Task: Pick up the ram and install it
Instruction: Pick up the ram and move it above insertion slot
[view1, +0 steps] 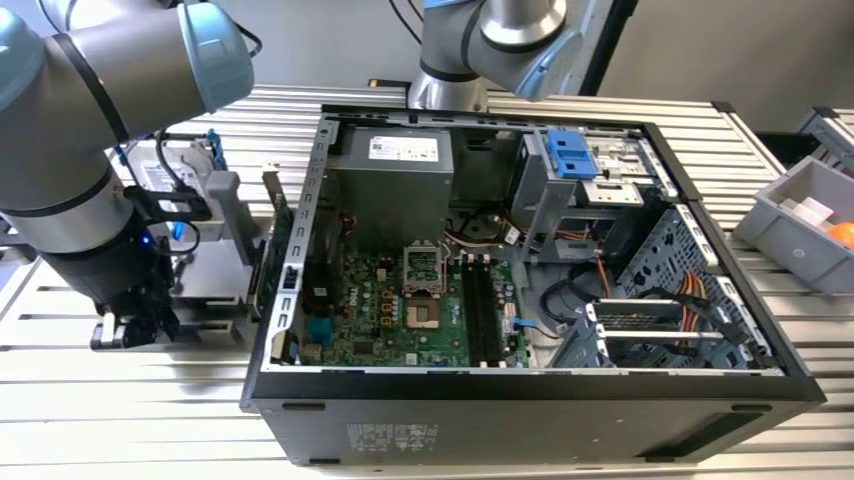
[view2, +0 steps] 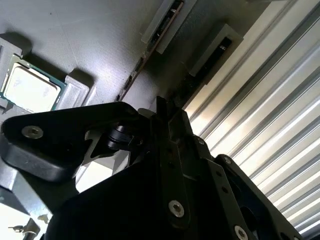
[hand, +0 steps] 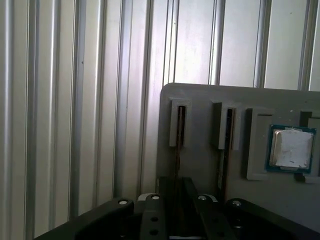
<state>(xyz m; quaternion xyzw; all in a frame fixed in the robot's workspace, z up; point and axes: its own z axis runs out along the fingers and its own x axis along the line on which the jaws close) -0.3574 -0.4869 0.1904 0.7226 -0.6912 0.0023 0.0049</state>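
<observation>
Exterior view: the arm (view1: 80, 150) reaches down at the exterior view's left, outside the open case (view1: 534, 390). The end effector (view1: 134, 325) hangs low over the slatted worktop (view1: 134, 420), at a grey tray (view1: 214, 285) just beside the case wall. Inside the case lie the motherboard (view1: 387, 310) and its black slots (view1: 483, 310), well apart from the end effector. A grey bin (view1: 801, 215) stands at the exterior view's right.

From this camera the tray contents are hard to make out, and the arm hides part of the tray.

The first wrist view supplies the tray (hand: 200, 95) detail. The ram (hand: 178, 160) stands edge-on in a narrow holder, and its lower part runs behind the black end effector (hand: 175, 200). A second ram (hand: 227, 150) stands in the next holder, and a square processor (hand: 291, 148) sits in a recess beyond it. The worktop (hand: 60, 100) borders the tray.

The second wrist view looks past the end effector (view2: 160, 130) from the other side. It shows the ram (view2: 142, 60) as a thin brown edge on the tray (view2: 90, 35), with the processor (view2: 31, 90) to one side and the worktop (view2: 270, 100) to the other.

End effector state: fingers apart, but cannot tell whether it is holding the ram, because its own body covers the point where it would meet the ram. The ram sits in the tray, not in the motherboard.
</observation>
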